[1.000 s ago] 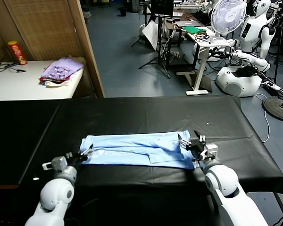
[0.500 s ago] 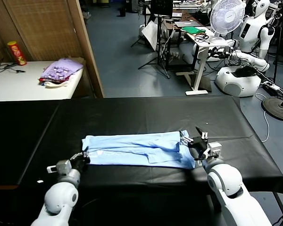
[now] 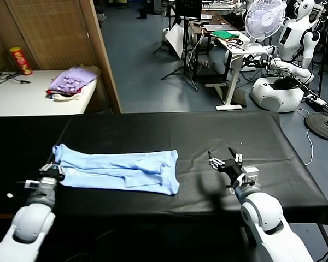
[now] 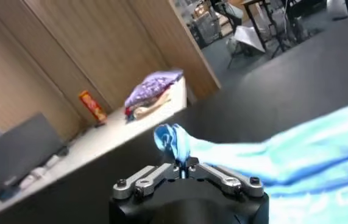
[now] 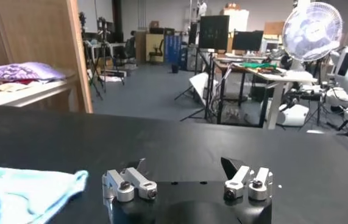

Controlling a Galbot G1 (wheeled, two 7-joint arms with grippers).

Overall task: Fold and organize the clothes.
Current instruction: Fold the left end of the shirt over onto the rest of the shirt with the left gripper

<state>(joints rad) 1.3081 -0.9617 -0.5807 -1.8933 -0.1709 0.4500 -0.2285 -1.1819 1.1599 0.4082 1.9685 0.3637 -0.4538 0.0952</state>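
Pale-blue T-shirt (image 3: 117, 170) folded into a long band on black table (image 3: 153, 128) — one end pinched between left gripper (image 3: 48, 170) fingers, clamped tight. Right gripper (image 3: 224, 160) fingers spread, empty, well clear of other end. Lengthwise fold done — crosswise folds probably left.

The left end effector (image 4: 183, 172) has its two metal fingers (image 4: 142, 181) drawn together, pinching a bunched corner of the pale blue T-shirt (image 4: 295, 159); a small tuft of the fabric stands up just above the pinch. From there the shirt stretches away across the black surface (image 4: 265, 103) in long soft creases. Beyond the black surface stands a white surface (image 4: 122, 130) carrying a purple-and-white heap of clothes (image 4: 152, 92) and, near it, an upright red and yellow can (image 4: 91, 105). Wooden panels (image 4: 70, 49) rise behind them, and office furniture is dimly visible in the far background.
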